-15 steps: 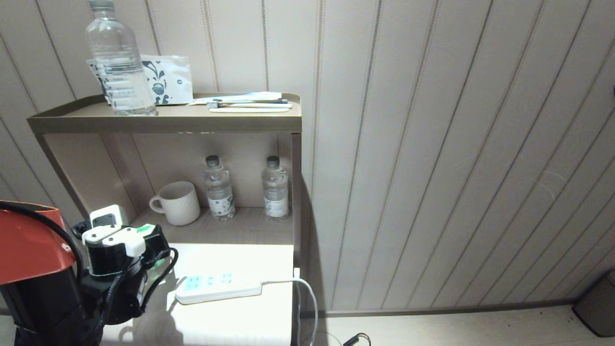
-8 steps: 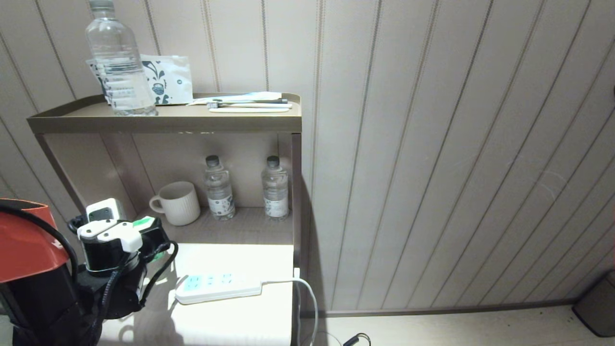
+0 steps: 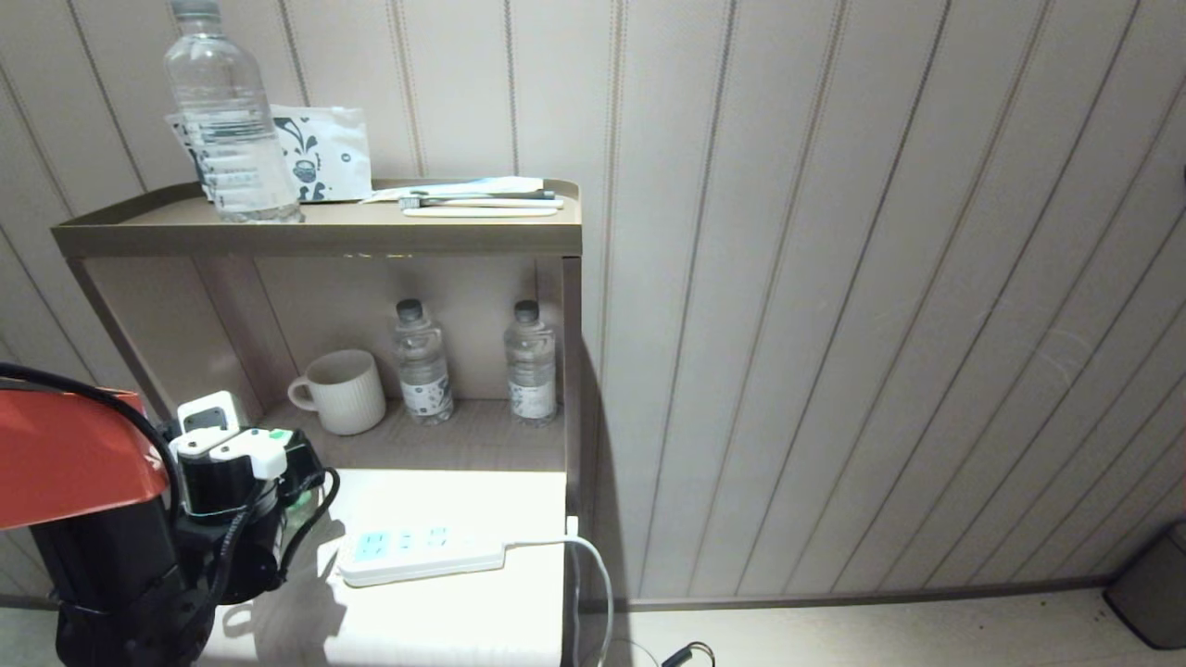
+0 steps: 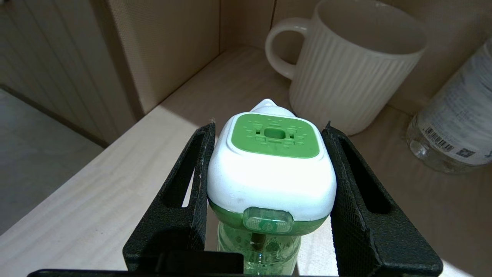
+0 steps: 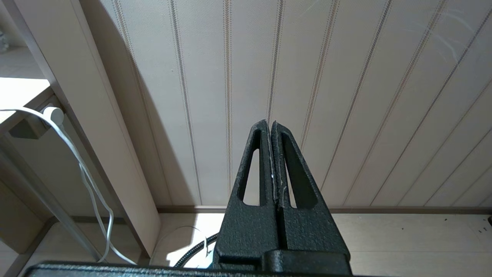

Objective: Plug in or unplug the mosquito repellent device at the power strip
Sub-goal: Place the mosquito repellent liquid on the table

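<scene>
Against a panelled beige wall point(image 3: 834, 278), a shelf unit point(image 3: 315, 236) w/ pale wood lower surface. Power strip point(image 3: 422, 554) lies on it, long axis left-right, cord off right edge. Left gripper point(image 4: 269, 184) clamped on repellent device point(image 4: 271, 169), upright, green top up, bottle below, near mug point(image 4: 346, 73), apart from strip. Right gripper point(image 5: 271, 127) closed, empty, facing wall.
</scene>
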Tool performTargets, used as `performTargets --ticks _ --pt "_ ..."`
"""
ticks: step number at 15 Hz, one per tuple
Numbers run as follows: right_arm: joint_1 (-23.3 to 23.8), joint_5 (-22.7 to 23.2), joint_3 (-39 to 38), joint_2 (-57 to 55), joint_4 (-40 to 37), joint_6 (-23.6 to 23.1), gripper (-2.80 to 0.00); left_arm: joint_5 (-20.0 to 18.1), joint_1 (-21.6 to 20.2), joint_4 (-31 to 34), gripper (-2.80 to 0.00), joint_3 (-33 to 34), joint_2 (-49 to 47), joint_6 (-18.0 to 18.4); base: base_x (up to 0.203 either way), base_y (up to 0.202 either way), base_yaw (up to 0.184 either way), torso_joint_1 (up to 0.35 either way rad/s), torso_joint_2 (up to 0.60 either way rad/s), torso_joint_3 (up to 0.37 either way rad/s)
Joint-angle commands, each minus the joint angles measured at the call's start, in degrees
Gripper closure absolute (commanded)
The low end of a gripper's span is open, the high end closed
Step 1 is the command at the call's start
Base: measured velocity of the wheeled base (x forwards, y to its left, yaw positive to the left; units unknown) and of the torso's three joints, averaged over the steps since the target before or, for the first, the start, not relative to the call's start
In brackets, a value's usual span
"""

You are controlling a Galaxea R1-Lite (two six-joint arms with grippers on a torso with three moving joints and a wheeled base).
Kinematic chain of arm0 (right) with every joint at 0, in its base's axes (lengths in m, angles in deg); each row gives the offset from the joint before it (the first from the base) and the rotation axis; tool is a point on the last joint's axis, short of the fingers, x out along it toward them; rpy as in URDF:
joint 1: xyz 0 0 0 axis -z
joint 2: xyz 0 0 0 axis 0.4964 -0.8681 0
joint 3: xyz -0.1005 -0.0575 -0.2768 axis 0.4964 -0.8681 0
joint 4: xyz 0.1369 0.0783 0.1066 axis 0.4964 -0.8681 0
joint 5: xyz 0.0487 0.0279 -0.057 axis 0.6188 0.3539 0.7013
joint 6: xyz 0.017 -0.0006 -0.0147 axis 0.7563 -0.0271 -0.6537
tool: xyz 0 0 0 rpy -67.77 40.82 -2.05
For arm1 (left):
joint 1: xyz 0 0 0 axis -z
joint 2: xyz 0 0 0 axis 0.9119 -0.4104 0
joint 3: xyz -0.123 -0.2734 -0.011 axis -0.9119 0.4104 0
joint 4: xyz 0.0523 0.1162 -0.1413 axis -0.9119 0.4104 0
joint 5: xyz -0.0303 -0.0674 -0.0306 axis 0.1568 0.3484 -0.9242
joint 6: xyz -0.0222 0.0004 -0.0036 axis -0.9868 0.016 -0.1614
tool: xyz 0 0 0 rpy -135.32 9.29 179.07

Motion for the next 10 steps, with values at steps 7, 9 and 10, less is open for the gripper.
performTargets --ticks 7,9,10 --pt "0.0 0.0 0.0 -0.1 0.0 0.0 0.0 1.4 -0.2 -2.8 0.0 -0.7 -2.1 -0.3 0.0 0.0 0.0 0.0 0.0 0.0" --pt "0.0 0.0 0.0 -0.1 0.0 0.0 0.0 1.4 -0.2 -2.8 0.0 -0.8 -2.4 -0.3 0.0 0.0 0.0 0.0 0.0 0.0" --pt "0.0 0.0 0.0 -0.1 0.0 0.0 0.0 1.4 -0.1 -2.8 0.0 -1.0 -2.4 -0.3 0.0 0.0 0.0 0.0 0.0 0.0"
